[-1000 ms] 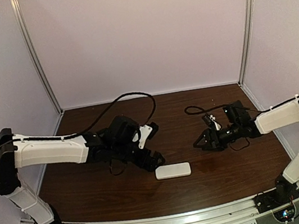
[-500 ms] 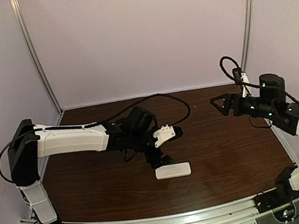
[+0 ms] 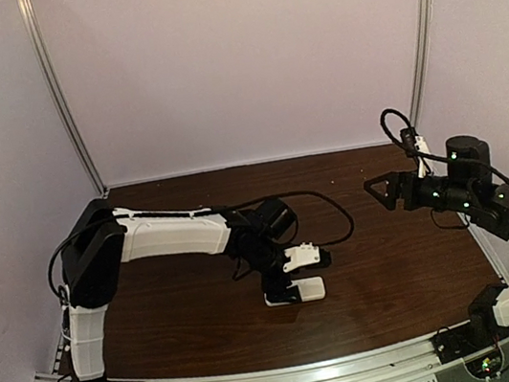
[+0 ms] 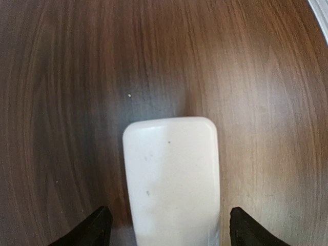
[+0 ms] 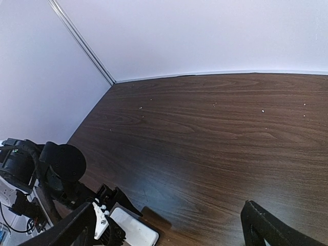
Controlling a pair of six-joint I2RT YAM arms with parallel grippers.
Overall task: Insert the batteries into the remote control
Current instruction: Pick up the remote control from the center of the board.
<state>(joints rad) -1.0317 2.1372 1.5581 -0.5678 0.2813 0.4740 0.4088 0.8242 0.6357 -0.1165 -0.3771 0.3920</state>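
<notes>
The remote control (image 3: pixel 301 290) lies flat on the dark wooden table with its plain white back up; it also shows in the left wrist view (image 4: pixel 173 179) and the right wrist view (image 5: pixel 134 227). My left gripper (image 3: pixel 287 287) is open and straddles the remote's left end, one finger on each long side, not touching it. In the left wrist view its fingertips (image 4: pixel 95 228) flank the remote with gaps. My right gripper (image 3: pixel 380 190) is open and empty, raised high at the right, far from the remote. No blue batteries are in view.
The table (image 3: pixel 383 267) is dark wood, enclosed by pale walls with metal corner posts (image 3: pixel 419 39). A black cable (image 3: pixel 335 212) loops over the table behind the left wrist. Small white specks (image 5: pixel 141 108) dot the far table.
My left gripper has moved right and slightly back, down over the remote's left end. My right arm lifted away from the table a second ago and has since held almost still.
</notes>
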